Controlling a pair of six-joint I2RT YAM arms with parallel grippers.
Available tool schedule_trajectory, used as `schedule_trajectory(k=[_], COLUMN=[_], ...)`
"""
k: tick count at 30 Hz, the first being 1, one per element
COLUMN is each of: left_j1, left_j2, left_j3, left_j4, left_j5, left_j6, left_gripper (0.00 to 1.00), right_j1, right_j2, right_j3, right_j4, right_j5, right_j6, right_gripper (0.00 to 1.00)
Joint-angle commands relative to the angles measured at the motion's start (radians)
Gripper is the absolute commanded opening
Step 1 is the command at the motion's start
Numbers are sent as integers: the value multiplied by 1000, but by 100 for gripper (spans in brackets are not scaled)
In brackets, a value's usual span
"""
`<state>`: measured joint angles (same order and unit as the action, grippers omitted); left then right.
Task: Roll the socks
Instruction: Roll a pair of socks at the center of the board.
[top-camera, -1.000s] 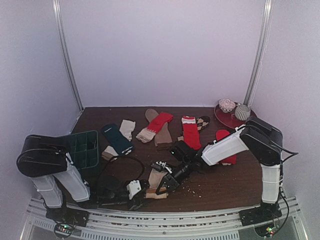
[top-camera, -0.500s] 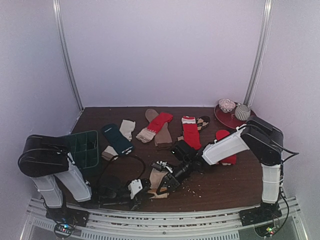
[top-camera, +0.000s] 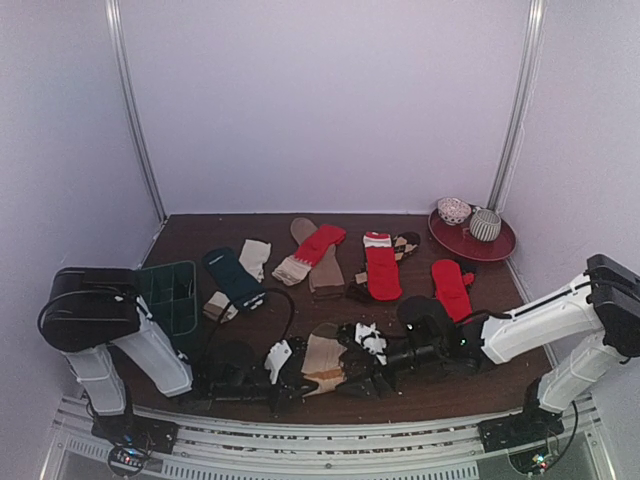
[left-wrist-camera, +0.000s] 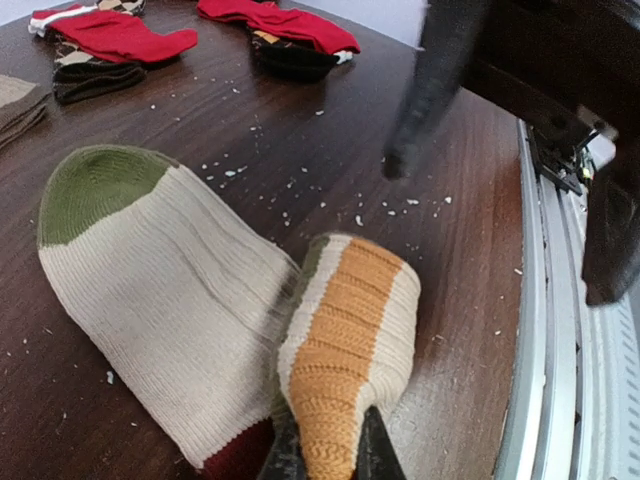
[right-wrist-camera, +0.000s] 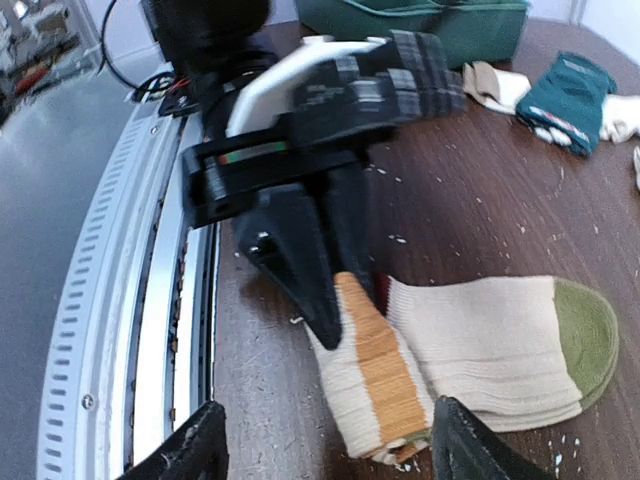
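Left gripper (left-wrist-camera: 328, 450) is clamped on the folded cuff end of the cream sock (left-wrist-camera: 170, 300). Its two dark fingers pinch a ribbed band of mustard-orange knit bordered by cream, with a thin olive edge. That cuff is doubled over onto the sock's body and makes a blunt, rounded hump; a dark red heel patch shows just beneath it. The rest of the sock lies flat on the table (left-wrist-camera: 330, 150) near the front edge, between the two arms. It is a broad, finely ribbed cream tube ending in a rounded olive-green toe that points toward the far side.

Just beside the same sock hangs the right gripper (right-wrist-camera: 330, 420), jaws spread wide, with nothing gripped between its black fingers. From its wrist camera, the left gripper's tapered black fingers come down like a wedge onto the orange band, under a white and black housing.

The table is dark, glossy wood grain, sprinkled with small white lint specks around the sock. A perforated aluminium rail (right-wrist-camera: 120, 300) runs along the near edge. Farther back, other pieces lie flat and unrolled — red socks (top-camera: 382, 270) and a dark teal sock (top-camera: 235, 277) among them. A dark green gridded tray (top-camera: 170, 295) stands at the left. At the far right, a red plate (top-camera: 470, 245) carries a patterned bowl and a striped cup.
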<state>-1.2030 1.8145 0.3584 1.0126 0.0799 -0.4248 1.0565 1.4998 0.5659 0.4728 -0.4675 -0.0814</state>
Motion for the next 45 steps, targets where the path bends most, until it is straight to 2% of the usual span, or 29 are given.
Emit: schedule_trajectory(k=[1,6,12,15,23,25,31,34,35,36,37,40,42,45], left_j1=[17,30,37,41,53,57,66,70,70,72,72,72,71,71], left_j2=[83,106,118,118,126,126,123,126,125,122,115,55,-12,-136], left_j3=[-48,-33,-28,-33,-31,-31,-34,-30,-30,-29,-29,-35,-34,-30], left_j4=[-282,-306,-307,-308,-319,-313,-312,-308,-305,-303,-302,-307,-333,-363], left_j5=[146,182,205,208,226,237,250,260,263,264,258,223,138,17], left_j6=[-108,-96,-82,-81,-72,-71,-67,-63,-61,-58,-56,-17,30,109], left_gripper=[0,0,0,0,0,0,0,0,0,0,0,36,48,55], right_j1=[88,173,196,197,200,200,200,199,200,199,197,178,147,100], right_j2=[9,121,195,207,216,240,303,306,308,310,312,308,306,324], right_j3=[-31,52,89,90,59,79,87,90,94,100,101,114,128,164], right_j4=[110,12,2,-19,16,-22,-36,-54,-67,-79,-87,-117,-153,-226], right_j5=[225,370,438,425,447,453,462,466,472,477,481,422,322,173], right_j6=[-274,-423,-484,-474,-402,-395,-359,-332,-320,-304,-288,-202,-129,-13], right_gripper=[71,71,70,67,48,44,43,34,28,17,2,0,0,2])
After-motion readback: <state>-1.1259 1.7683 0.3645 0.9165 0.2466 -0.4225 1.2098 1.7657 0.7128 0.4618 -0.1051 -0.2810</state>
